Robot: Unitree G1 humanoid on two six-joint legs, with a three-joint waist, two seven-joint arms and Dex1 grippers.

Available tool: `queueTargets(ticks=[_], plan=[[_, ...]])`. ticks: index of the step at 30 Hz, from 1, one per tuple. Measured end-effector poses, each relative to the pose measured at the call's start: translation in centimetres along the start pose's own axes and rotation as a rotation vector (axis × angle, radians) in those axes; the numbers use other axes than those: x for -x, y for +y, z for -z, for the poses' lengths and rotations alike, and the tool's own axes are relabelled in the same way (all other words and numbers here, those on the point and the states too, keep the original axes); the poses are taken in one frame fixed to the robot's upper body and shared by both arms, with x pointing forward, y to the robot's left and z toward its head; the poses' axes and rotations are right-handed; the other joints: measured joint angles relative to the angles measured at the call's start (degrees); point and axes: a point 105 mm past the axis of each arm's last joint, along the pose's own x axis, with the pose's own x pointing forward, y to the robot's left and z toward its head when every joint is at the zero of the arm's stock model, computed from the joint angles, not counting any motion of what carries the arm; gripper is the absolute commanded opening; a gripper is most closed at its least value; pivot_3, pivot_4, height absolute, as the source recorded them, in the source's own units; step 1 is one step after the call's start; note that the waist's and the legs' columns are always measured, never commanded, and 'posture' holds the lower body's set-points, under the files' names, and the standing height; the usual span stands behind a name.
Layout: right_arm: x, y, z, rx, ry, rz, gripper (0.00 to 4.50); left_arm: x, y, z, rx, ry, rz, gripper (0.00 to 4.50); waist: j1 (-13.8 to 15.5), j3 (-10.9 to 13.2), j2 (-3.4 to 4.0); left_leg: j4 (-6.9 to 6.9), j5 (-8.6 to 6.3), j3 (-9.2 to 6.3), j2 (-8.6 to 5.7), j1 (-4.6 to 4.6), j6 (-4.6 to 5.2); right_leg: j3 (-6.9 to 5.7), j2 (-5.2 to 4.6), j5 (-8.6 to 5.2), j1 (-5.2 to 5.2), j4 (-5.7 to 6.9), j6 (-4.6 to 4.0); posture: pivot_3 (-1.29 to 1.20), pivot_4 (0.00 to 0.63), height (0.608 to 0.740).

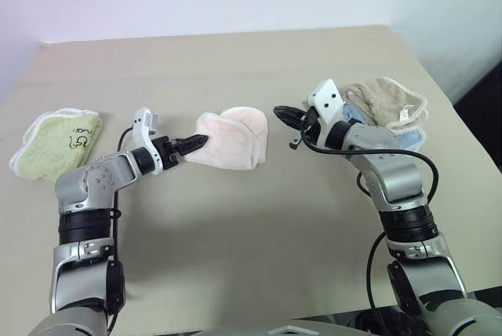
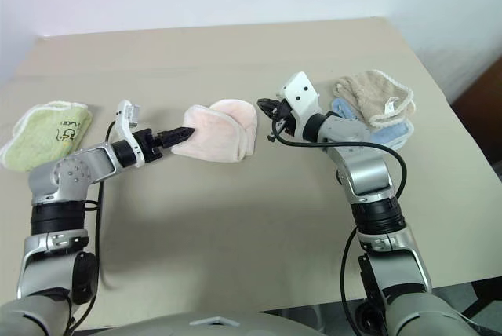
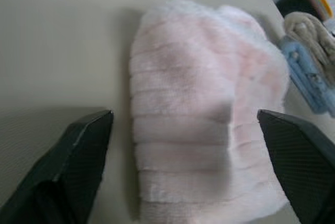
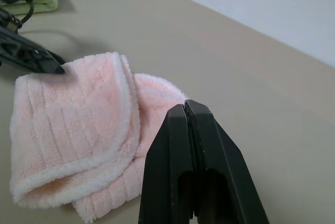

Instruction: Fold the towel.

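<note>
- The left claw [image 1: 198, 142] is released: in its wrist view the two fingers [image 3: 78, 150] stand wide apart with nothing between them but the towel lying ahead. Its tips sit at the towel's left edge.
- The right claw [image 1: 281, 112] is clenched, its two fingers pressed flat together and grasping nothing. It hovers just beside the towel's right edge, apart from the cloth.
- The towel [image 1: 231, 138], pale pink with white-stitched edges, lies folded over into a thick bundle on the bench [image 1: 259, 226], between the two claws.
- A light green cloth [image 1: 56, 141] with a dark printed mark lies well to the left of the towel, near the bench's left edge.
- A beige cloth [image 1: 386, 102] with white trim sits to the right of the towel, behind the right arm, on top of a light blue cloth [image 1: 411, 140].
</note>
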Motion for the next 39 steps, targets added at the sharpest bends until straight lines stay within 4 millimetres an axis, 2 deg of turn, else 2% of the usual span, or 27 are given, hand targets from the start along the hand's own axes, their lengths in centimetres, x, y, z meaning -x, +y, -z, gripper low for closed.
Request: queueTargets(ticks=[4,12,15,18,20,27,30,34,39], plan=[[0.0,0.0,-0.1,-0.002,0.001,0.007,0.00,-0.9,-0.5,0.0,0.038,0.020,0.041,4.46,0.3,0.0,0.00,0.00,-0.02,-0.01,-0.02,0.02,0.03,0.00,-0.02,0.00,0.04,-0.01,0.00,0.00,0.150,0.728],[0.1,0.1,-0.8,0.009,-0.024,0.012,0.00,-4.0,-3.6,1.3,0.072,0.059,0.155,4.46,0.4,0.0,-0.02,0.01,0.07,-0.01,-0.04,0.01,-0.12,0.00,-0.04,0.00,0.07,-0.03,0.00,0.00,0.150,0.728],[0.1,0.1,-0.8,0.003,-0.023,0.016,0.00,-4.4,-4.0,1.5,0.066,0.069,0.160,4.46,0.4,0.0,-0.01,0.00,0.07,-0.01,-0.04,0.01,-0.13,0.00,-0.04,0.00,0.06,-0.03,0.00,0.00,0.150,0.728],[0.2,0.2,-0.9,0.004,-0.025,0.020,0.00,-4.6,-4.0,1.6,0.065,0.069,0.143,3.87,0.6,0.0,-0.01,0.02,0.07,-0.01,-0.04,0.04,-0.11,0.01,-0.04,0.00,0.10,-0.03,0.00,0.00,0.150,0.728],[0.3,0.3,-0.9,0.003,-0.023,0.023,0.00,-4.9,-4.1,1.8,0.078,0.067,0.139,3.28,0.9,0.0,-0.01,0.02,0.06,0.00,-0.04,0.04,-0.11,0.01,-0.04,0.00,0.08,-0.03,0.00,0.00,0.150,0.728],[0.4,0.2,-0.8,0.002,-0.021,0.029,0.00,-5.0,-3.7,2.1,0.105,0.059,0.111,0.89,1.0,0.0,-0.02,0.02,0.09,0.00,-0.04,0.03,-0.15,0.01,-0.03,0.00,0.07,-0.03,0.00,0.00,0.150,0.728],[0.5,0.2,-0.8,0.004,-0.020,0.031,0.00,-4.9,-3.5,1.9,0.113,0.039,0.096,0.01,0.9,0.0,-0.02,0.02,0.08,0.00,-0.03,0.03,-0.15,0.01,-0.03,0.00,0.06,-0.02,0.00,0.00,0.150,0.728],[0.5,0.1,-0.8,0.006,-0.019,0.035,0.00,-4.9,-3.1,1.3,0.125,-0.012,0.054,0.01,0.9,0.0,-0.02,0.02,0.09,0.00,-0.03,0.03,-0.16,0.02,-0.03,0.00,0.06,-0.03,0.00,0.00,0.150,0.728],[0.8,-0.4,-0.9,0.007,-0.023,0.056,0.00,-4.3,-2.6,-0.6,0.055,-0.122,-0.057,0.01,0.9,0.0,-0.02,0.01,0.09,0.00,-0.03,0.02,-0.16,0.02,-0.03,0.00,0.05,-0.03,0.00,0.00,0.150,0.728]])
